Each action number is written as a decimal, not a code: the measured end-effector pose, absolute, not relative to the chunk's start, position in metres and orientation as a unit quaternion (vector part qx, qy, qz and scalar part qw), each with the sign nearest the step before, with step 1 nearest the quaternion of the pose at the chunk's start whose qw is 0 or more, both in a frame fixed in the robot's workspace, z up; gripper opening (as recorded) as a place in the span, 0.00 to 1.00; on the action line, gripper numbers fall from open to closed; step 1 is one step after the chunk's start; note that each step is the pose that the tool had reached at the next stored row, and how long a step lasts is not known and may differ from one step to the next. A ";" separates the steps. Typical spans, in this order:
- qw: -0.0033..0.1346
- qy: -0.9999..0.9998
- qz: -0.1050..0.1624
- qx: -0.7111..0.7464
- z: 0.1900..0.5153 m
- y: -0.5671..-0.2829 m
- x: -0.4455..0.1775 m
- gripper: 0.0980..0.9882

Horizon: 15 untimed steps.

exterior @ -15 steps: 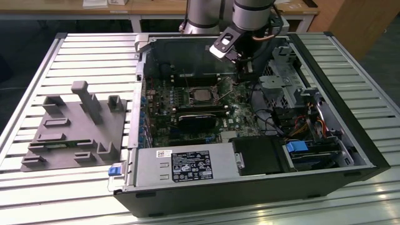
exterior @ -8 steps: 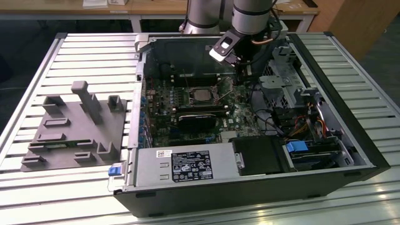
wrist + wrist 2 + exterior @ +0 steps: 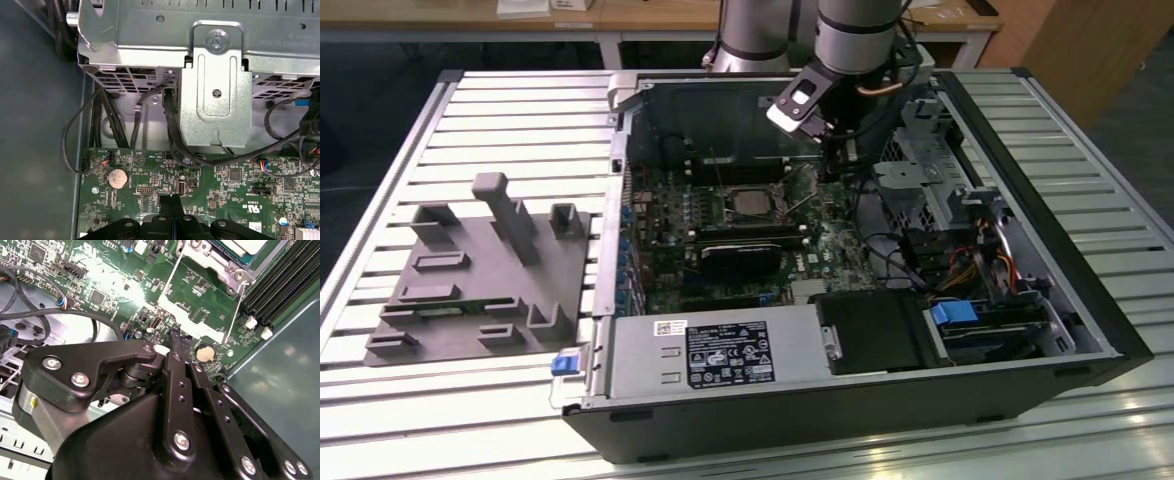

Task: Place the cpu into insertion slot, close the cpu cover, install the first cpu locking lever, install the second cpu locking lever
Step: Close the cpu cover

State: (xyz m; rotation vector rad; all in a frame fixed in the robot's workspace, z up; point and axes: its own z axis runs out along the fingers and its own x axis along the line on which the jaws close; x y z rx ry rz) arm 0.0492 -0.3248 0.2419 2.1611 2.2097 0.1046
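Note:
The cpu lies flat in the insertion slot on the green motherboard; its silver-grey top also shows in the second wrist view. The cpu cover, a thin silvery frame, stands tilted up off the slot, and the board shows through its cut-out. In the exterior view the cover rises on the slot's right side. My gripper hangs over the board just to the right of the raised cover. Its black fingertips are pressed together with nothing between them, and the gripper hovers above the board.
A metal drive cage with black cables stands close beyond the gripper. A coin battery sits near the fingertips. Black memory slots run beside the socket. A grey fixture block stands on the table at the exterior view's left.

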 end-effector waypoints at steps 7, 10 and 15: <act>-0.018 0.714 -0.008 0.699 0.241 -0.325 0.050 0.00; -0.026 0.714 -0.015 0.699 0.241 -0.325 0.050 0.00; -0.026 0.714 -0.015 0.699 0.240 -0.325 0.050 0.00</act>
